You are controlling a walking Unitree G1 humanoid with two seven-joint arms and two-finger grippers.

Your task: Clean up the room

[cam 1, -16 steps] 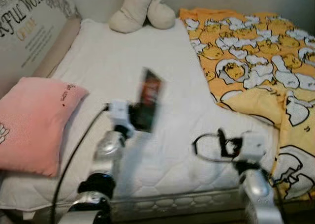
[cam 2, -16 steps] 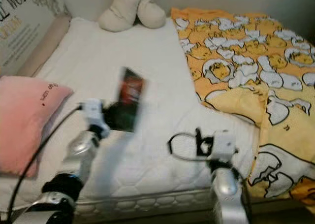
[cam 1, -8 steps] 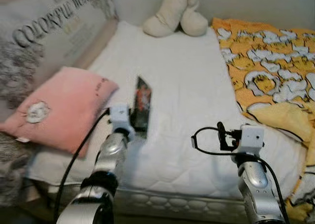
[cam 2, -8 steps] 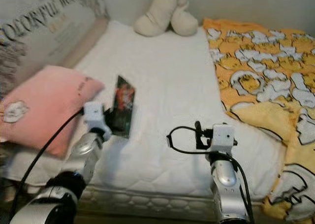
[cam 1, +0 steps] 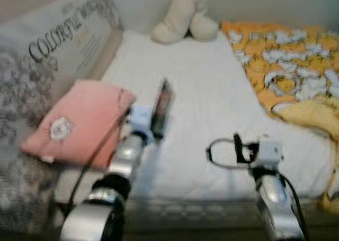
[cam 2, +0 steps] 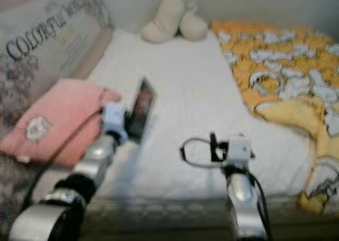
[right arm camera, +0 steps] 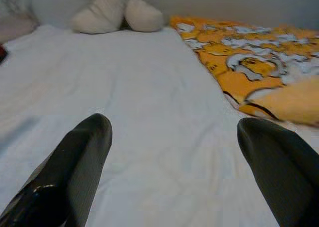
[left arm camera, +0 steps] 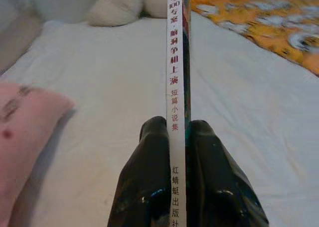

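Observation:
My left gripper (left arm camera: 175, 132) is shut on a thin book (cam 1: 160, 109) with a dark cover and a white spine with printed characters (left arm camera: 175, 77). It holds the book upright above the white mattress (cam 1: 201, 103), just right of the pink pillow (cam 1: 79, 122). My right gripper (right arm camera: 174, 137) hangs open over the mattress near its front edge, with nothing between its fingers (right arm camera: 82, 157); its wrist (cam 1: 262, 151) appears in the eye views.
A cream plush toy (cam 1: 183, 18) lies at the head of the bed. A yellow duck-print blanket (cam 1: 286, 66) covers the right side. A grey printed cushion (cam 1: 47, 55) leans along the left, behind the pink pillow.
The camera has swung left, bringing the grey cushion and pink pillow further into view. The book stays held in my left gripper and now shows more edge-on.

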